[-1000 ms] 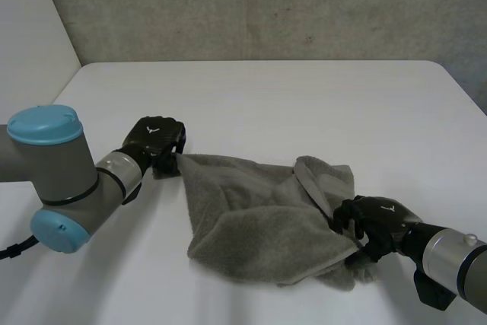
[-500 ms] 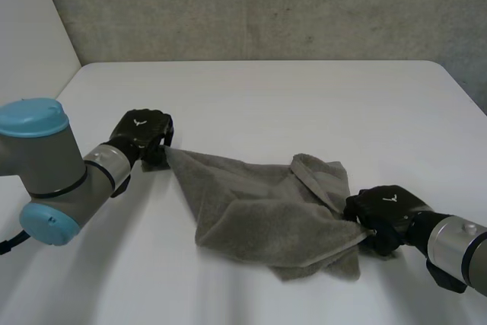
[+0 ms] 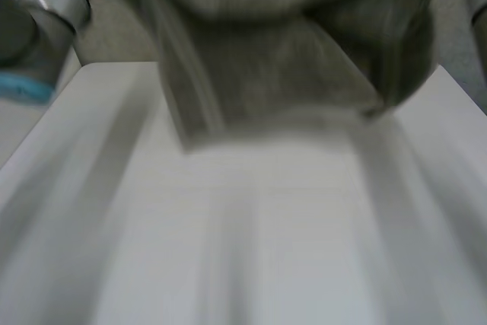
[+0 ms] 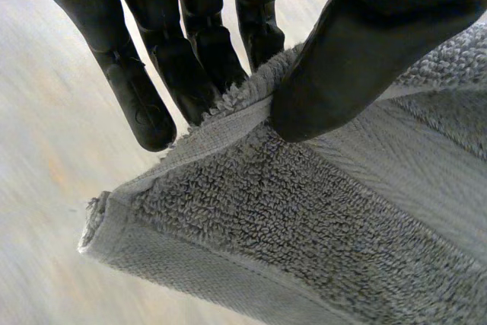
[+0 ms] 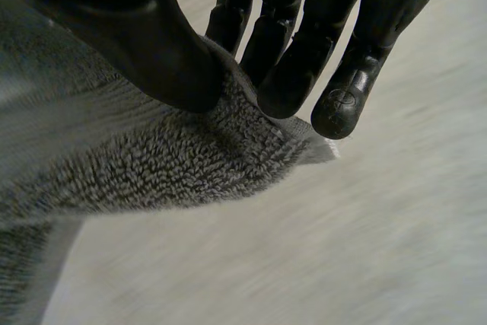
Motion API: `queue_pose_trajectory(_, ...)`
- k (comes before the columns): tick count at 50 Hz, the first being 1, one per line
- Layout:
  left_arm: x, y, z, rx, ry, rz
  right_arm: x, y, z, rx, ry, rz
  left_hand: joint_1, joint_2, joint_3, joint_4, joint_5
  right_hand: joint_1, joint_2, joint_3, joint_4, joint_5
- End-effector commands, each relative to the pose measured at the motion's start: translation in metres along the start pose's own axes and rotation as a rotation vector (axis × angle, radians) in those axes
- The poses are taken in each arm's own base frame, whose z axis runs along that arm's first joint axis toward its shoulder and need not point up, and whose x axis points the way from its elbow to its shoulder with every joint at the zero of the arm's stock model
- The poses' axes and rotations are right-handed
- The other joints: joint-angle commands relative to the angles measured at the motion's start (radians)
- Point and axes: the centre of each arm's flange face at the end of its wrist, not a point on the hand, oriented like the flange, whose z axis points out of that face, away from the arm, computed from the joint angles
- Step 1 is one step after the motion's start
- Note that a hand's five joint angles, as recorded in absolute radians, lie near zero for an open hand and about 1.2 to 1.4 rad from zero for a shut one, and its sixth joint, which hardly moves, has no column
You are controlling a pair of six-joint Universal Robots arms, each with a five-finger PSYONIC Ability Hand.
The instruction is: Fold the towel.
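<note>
My left hand (image 4: 190, 58) and right hand (image 5: 304, 58) each pinch the soft, loopy grey towel (image 4: 304, 241) near a corner.

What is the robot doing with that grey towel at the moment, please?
The robot's two black hands hold a grey terry towel up above the white table. The left hand pinches the hemmed edge near one corner between thumb and fingers, and the right hand pinches another corner the same way. The towel hangs in the air between them, so no fold is laid down on the table yet.
</note>
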Motion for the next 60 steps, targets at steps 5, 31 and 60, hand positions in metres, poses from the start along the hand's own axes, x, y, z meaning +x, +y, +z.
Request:
queue_pose_trajectory(5,-0.047,-0.029,-0.001,0.169,-0.152,-0.106,0.000,0.000,0.000,0.028,0.033,0.070,0.099,0.042,0.051,0.032,0.093,0.065,0.065,0.044,0.052,0.055)
queue_pose_trajectory(31,0.000,0.183,-0.186,-0.615,0.121,-0.054,-0.124,0.160,-0.192,-0.549,-0.678,-0.025,0.099,0.042,0.051,0.032,0.093,0.065,0.065,0.044,0.052,0.055)
queue_pose_trajectory(60,0.005,0.202,-0.223,-0.754,0.087,-0.017,-0.079,0.168,-0.200,-0.657,-0.503,0.019,-0.837,-0.894,-0.885,-0.904,-0.843,0.065,0.065,0.044,0.052,0.055)
